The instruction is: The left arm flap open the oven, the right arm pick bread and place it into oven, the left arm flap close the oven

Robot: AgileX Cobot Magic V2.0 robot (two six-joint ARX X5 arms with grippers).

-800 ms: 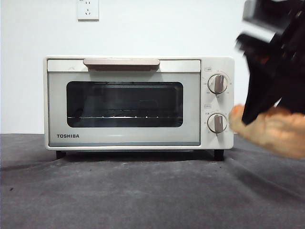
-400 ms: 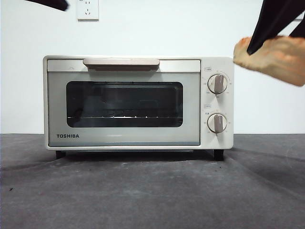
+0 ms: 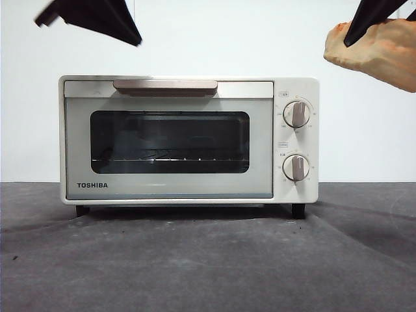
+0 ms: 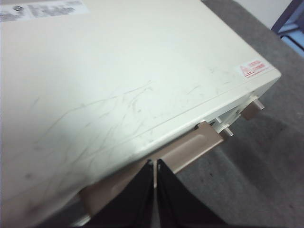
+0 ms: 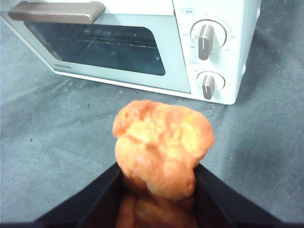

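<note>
The oven (image 3: 188, 140) sits on the grey table (image 3: 195, 266) with its door shut, and the beige handle (image 3: 166, 85) runs along the top of the door at about 12 o'clock from the dark window. The bread (image 3: 380, 55) is up in the air at about 2 o'clock from the oven, well above the two knobs (image 3: 297, 114). The right gripper (image 5: 159, 190) is clenched on the bread, with one black jaw pressed on each side of it. The left gripper (image 4: 154, 194) hangs over the oven's roof just behind the handle, at about 11 o'clock in the front view, and its jaws are pressed together with nothing between them. The door needs to come down first, I think. If the closed jaws slide off the smooth handle, the door may stay shut or snap back. If the left gripper pushes too hard, the whole oven could tip or scoot. The bread is soft and lumpy, so it could slip out and fall on the table. If the right arm goes in too soon, the bread would bump the glass.
</note>
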